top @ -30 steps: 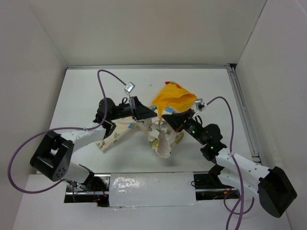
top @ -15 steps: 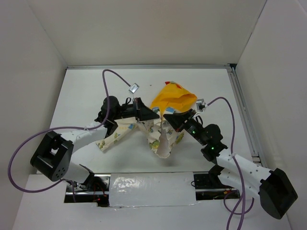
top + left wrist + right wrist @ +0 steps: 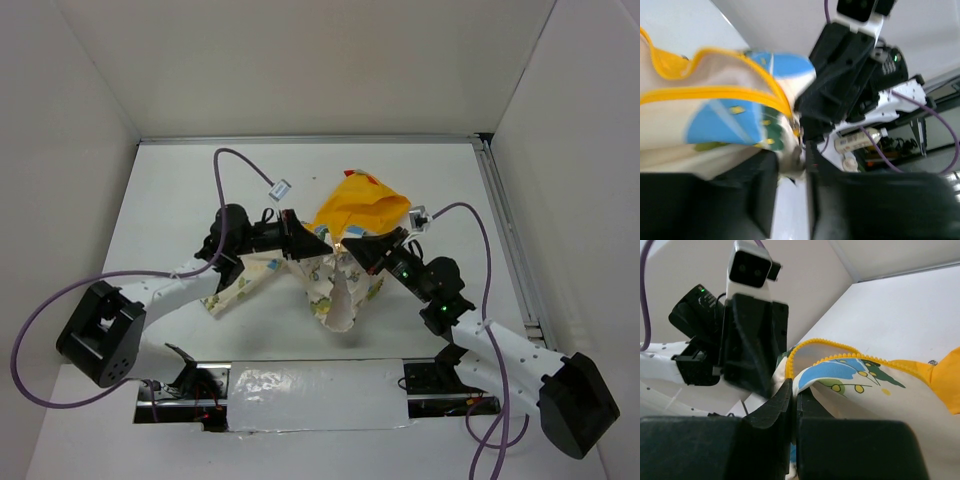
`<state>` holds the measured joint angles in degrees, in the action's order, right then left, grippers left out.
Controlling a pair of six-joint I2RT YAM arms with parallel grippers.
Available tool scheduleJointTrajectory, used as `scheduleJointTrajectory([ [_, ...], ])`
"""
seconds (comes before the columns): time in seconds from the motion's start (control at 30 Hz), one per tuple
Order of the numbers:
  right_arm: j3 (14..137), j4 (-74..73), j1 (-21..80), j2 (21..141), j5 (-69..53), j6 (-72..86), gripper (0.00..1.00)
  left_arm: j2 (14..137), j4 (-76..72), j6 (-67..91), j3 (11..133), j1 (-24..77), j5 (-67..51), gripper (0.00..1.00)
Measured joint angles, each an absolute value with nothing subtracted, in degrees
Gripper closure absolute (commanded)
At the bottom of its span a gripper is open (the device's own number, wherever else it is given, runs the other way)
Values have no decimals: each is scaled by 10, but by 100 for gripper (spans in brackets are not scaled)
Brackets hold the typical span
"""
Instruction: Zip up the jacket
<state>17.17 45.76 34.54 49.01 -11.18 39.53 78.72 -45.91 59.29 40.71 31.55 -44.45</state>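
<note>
Top external view showed the white bench [image 3: 170, 190] with the jacket [image 3: 335, 295] bunched at its middle between the two arms. Its orange-yellow hood [image 3: 365, 205] lay toward the far side, and a cream printed sleeve [image 3: 235, 285] trailed off to the left. Both grippers met at the jacket's upper front. The right gripper [image 3: 347, 245] had its jaws pressed together on the yellow zipper edge [image 3: 815, 342]. The left gripper [image 3: 303, 242], just beside it, had its jaws a little apart, with a tip of cream fabric [image 3: 790, 167] lying between them.
</note>
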Motion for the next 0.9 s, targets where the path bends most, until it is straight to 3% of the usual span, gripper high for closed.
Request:
scheduleJointTrajectory([
  [0.03, 172, 458, 343, 491, -112, 394, 100, 785, -450, 595, 407, 316, -455, 53],
  [0.07, 173, 459, 340, 492, -112, 393, 100, 783, -441, 595, 407, 321, -465, 41],
  [0.13, 173, 459, 338, 493, -116, 391, 100, 783, -432, 593, 407, 331, -480, 36],
  [0.2, 173, 459, 344, 495, -124, 388, 100, 783, -428, 589, 407, 337, -494, 37],
  [0.47, 173, 462, 382, 494, -128, 371, 100, 794, -429, 597, 407, 339, -520, 55],
  [0.73, 173, 432, 390, 464, -113, 343, 100, 800, -443, 611, 407, 328, -536, 33],
  [0.9, 173, 423, 391, 455, -112, 333, 100, 791, -446, 616, 399, 324, -536, 39],
])
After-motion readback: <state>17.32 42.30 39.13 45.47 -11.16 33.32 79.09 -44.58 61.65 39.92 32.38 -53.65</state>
